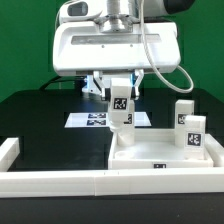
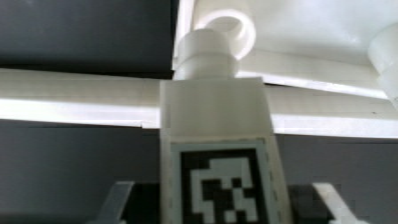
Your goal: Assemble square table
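Observation:
My gripper [image 1: 121, 98] is shut on a short white tagged leg [image 1: 121, 108] and holds it upright over the near-left corner of the square white panel [image 1: 160, 150]. In the wrist view the leg [image 2: 217, 120] fills the middle between my fingers [image 2: 128, 200]. Its threaded tip points at a round corner hole [image 2: 228, 30] of the panel [image 2: 329, 40]. Most of the stud still shows. Two more tagged legs [image 1: 183, 112] [image 1: 193, 132] stand at the panel's right side in the exterior view. A fourth leg stands behind the held one.
A long white L-shaped rail [image 1: 50, 182] runs along the front and up the exterior view's left. The marker board [image 1: 88, 120] lies on the black table behind the panel. The robot's white hand hangs over the table.

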### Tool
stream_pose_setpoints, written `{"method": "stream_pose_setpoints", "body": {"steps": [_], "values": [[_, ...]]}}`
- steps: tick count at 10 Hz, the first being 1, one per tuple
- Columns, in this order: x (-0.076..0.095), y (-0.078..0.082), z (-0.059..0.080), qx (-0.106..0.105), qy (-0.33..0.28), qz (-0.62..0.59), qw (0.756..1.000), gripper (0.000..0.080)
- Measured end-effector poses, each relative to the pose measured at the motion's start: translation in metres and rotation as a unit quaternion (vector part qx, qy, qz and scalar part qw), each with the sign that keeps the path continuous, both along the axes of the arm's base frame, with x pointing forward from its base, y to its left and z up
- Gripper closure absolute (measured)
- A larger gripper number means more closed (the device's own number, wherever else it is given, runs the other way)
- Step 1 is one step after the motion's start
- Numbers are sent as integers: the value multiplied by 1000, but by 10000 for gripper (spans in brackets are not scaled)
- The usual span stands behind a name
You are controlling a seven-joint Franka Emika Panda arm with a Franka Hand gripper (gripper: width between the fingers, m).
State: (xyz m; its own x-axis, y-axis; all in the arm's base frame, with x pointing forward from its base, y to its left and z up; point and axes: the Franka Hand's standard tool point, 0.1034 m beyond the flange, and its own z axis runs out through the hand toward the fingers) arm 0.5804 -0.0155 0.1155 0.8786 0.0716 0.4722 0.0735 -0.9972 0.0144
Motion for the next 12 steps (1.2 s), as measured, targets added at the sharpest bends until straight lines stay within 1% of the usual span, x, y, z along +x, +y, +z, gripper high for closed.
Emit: {"method": "stream_pose_setpoints", "body": {"steps": [1, 2, 4, 5, 6, 7, 12], "values": [[-1, -4, -11, 7, 8, -5, 1000, 509], [1, -5, -15, 16, 14, -4, 1000, 509], [9, -9, -18, 38, 22, -8, 999, 509], [11, -8, -20, 44, 22, -9, 999, 509], [13, -6, -23, 47, 20, -11, 999, 509], [14, -8, -26, 49, 14, -17, 999, 509], [13, -8, -28, 50, 15, -19, 998, 509]]}}
